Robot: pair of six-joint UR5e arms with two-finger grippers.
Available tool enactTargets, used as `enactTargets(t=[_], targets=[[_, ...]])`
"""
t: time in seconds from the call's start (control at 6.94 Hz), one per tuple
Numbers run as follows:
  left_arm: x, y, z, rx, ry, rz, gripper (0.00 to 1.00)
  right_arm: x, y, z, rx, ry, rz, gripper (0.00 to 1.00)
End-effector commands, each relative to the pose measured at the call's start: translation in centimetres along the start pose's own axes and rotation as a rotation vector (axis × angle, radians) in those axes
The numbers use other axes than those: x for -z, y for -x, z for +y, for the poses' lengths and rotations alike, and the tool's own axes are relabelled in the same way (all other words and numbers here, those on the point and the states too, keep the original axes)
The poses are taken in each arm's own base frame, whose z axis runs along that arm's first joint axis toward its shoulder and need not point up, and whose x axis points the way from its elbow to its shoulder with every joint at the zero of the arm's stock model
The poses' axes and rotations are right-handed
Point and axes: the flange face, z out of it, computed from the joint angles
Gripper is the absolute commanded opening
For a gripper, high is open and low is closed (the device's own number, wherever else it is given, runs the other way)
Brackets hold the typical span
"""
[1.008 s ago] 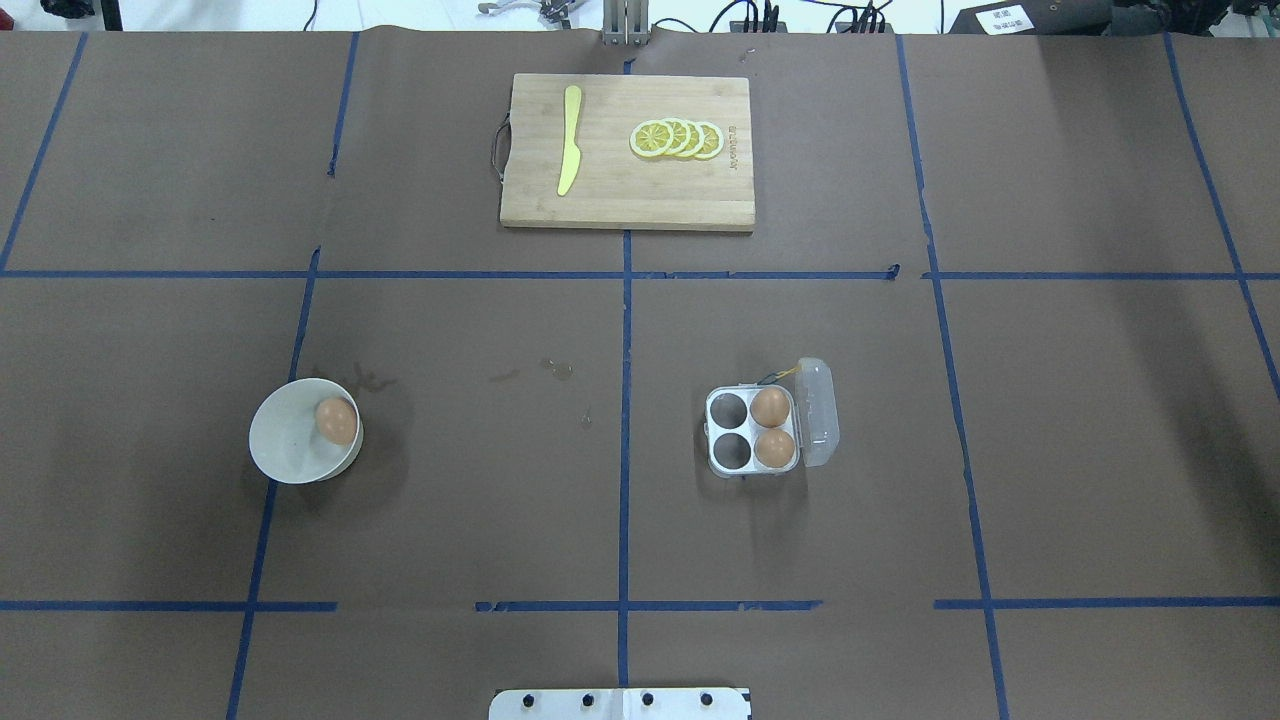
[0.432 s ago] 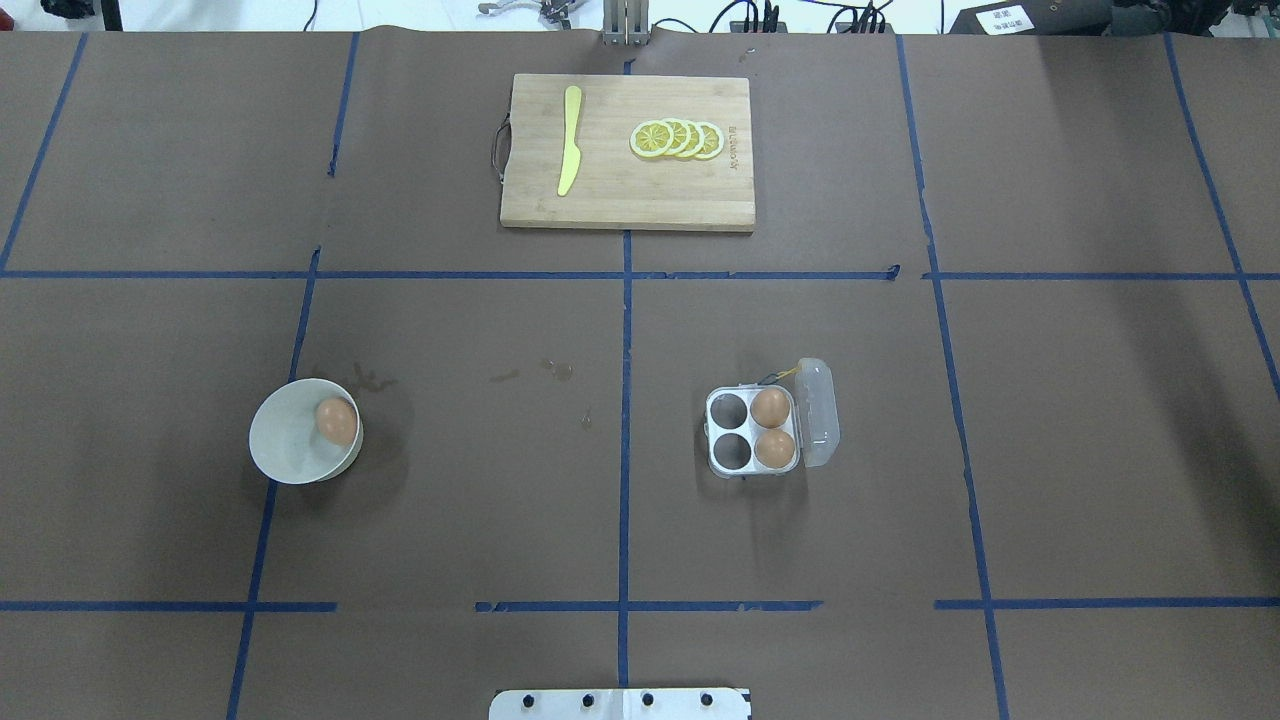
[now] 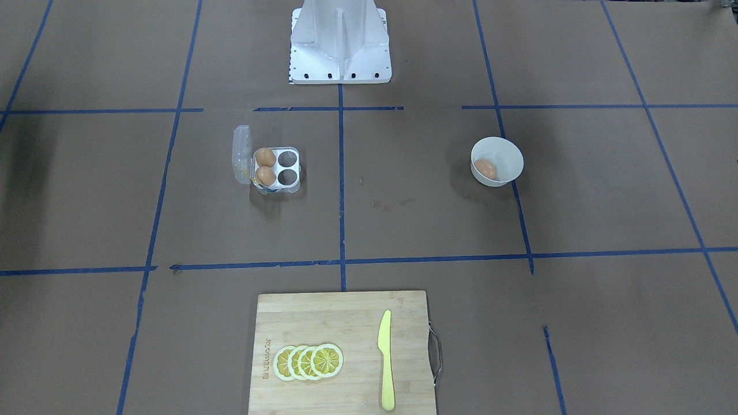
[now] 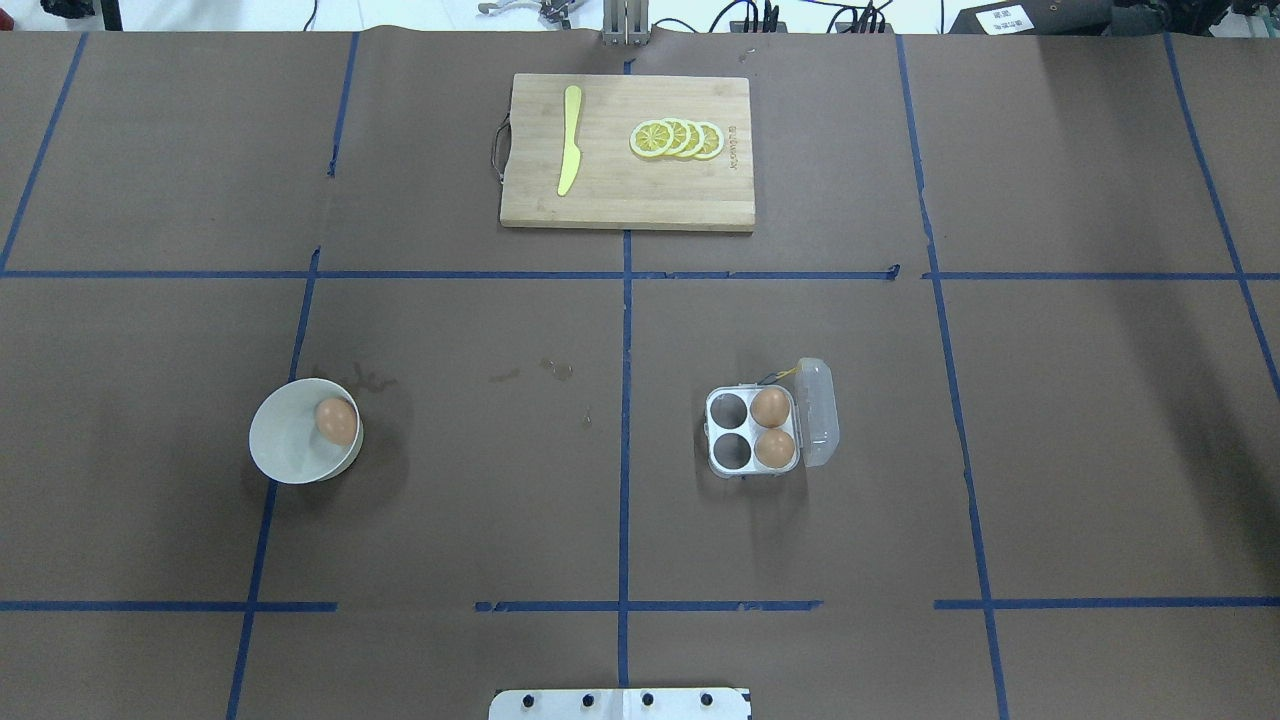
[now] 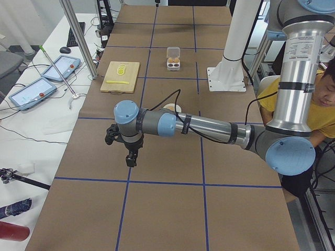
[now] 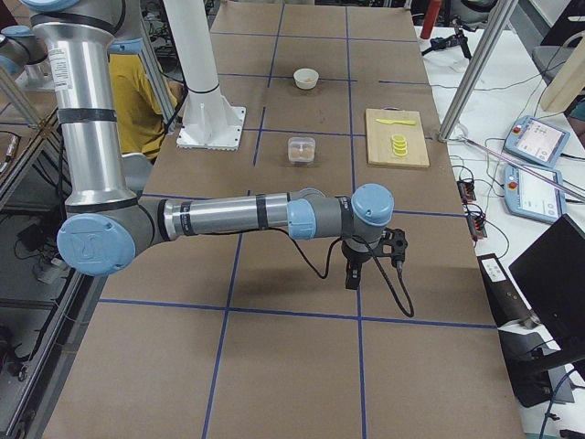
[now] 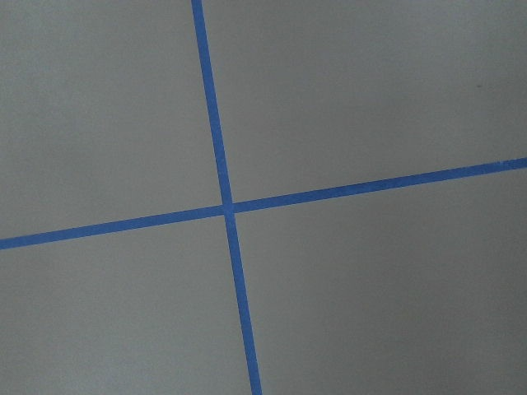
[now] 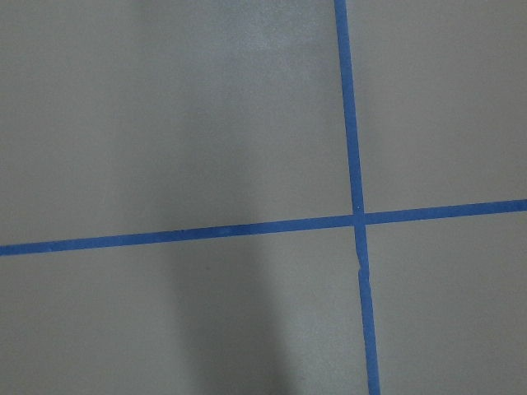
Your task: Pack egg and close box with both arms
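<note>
- Reaching into the bowl [image 4: 280, 452], the left arm [image 5: 209, 125] should pinch the egg [image 4: 337, 421] gently.
- Jaws on it and the right arm [image 6: 219, 218]: apart or together, cannot tell.

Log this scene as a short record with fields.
loose egg: in the white bowl, robot's left side
box: lid open; two eggs on the lid side, two cells empty
left end effector: over bare table, away from bowl; open or shut unclear
right end effector: over bare table, away from box; open or shut unclear
</note>
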Motion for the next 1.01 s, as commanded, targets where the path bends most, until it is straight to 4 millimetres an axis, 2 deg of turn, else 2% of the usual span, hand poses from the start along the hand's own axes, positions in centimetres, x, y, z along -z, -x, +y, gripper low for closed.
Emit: enactTargets(t=[0.0, 0.14, 0.29, 0.43, 0.58, 0.72, 0.86], targets=[[-5.6, -8.0, -1.4, -0.040, 0.057, 0.074, 1.00, -0.5, -0.2, 0.0, 0.000, 0.009, 0.004, 1.00], [-6.3, -12.3, -1.6, 0.029, 0.053, 0.150, 1.00, -0.7, -0.3, 0.1, -0.002, 0.012, 0.005, 1.00], [-6.4, -16.9, -1.7, 0.183, 0.044, 0.192, 1.00, -0.7, -0.3, 0.1, 0.000, 0.013, 0.002, 1.00], [-7.4, -20.6, -1.5, 0.335, 0.049, 0.233, 1.00, -1.2, -0.2, 0.3, 0.004, 0.023, 0.002, 1.00], [-8.5, -23.3, -0.8, 0.382, 0.063, 0.264, 1.00, -1.6, 0.3, 0.4, 0.033, 0.013, -0.005, 1.00], [-8.5, -25.0, -0.4, 0.448, 0.087, 0.275, 0.99, -1.6, 0.6, 0.5, 0.072, -0.019, -0.014, 1.00], [-8.5, -27.8, 0.3, 0.511, 0.115, 0.289, 0.97, -1.6, 1.0, 0.5, 0.085, -0.024, -0.037, 1.00]])
